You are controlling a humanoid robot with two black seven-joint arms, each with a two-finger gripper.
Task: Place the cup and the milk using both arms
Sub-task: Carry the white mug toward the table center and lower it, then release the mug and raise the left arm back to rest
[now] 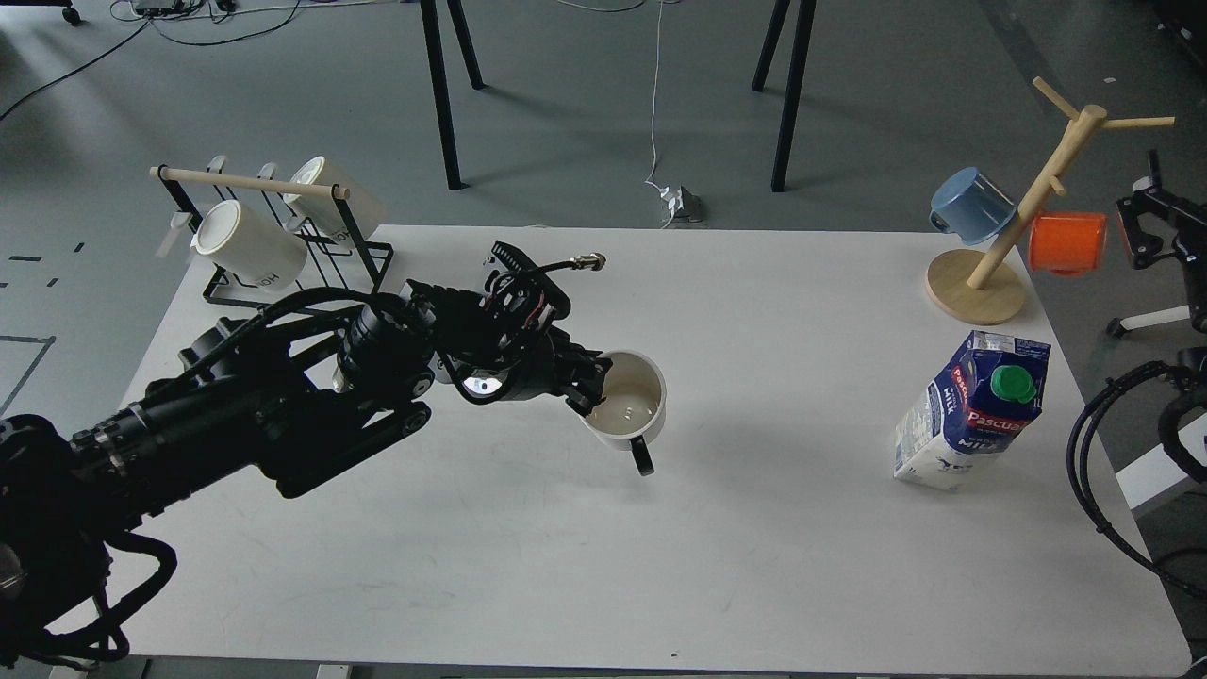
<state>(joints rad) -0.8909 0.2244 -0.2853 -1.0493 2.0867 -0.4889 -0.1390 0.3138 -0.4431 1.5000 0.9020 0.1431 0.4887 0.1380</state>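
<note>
So the left tool point(592, 385) is clamped narrow on the left rim of the cup point(627, 405), one finger inside, handle pointing toward the near side. The cup sits mid-worktop point(528, 566). The milk point(976, 412) stands well off to the right, untouched. The right tool is only partly in shot, at the right edge. Far left there's a wire rack point(283, 250) with white mugs; far right a wooden mug tree point(1014, 217) with blue and orange cups. Grey floor and cables behind.

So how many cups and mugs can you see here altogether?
5. Two white mugs lie on the wire rack back left, the cup is at the left gripper, and a blue cup and orange cup hang on the wooden tree.
</note>
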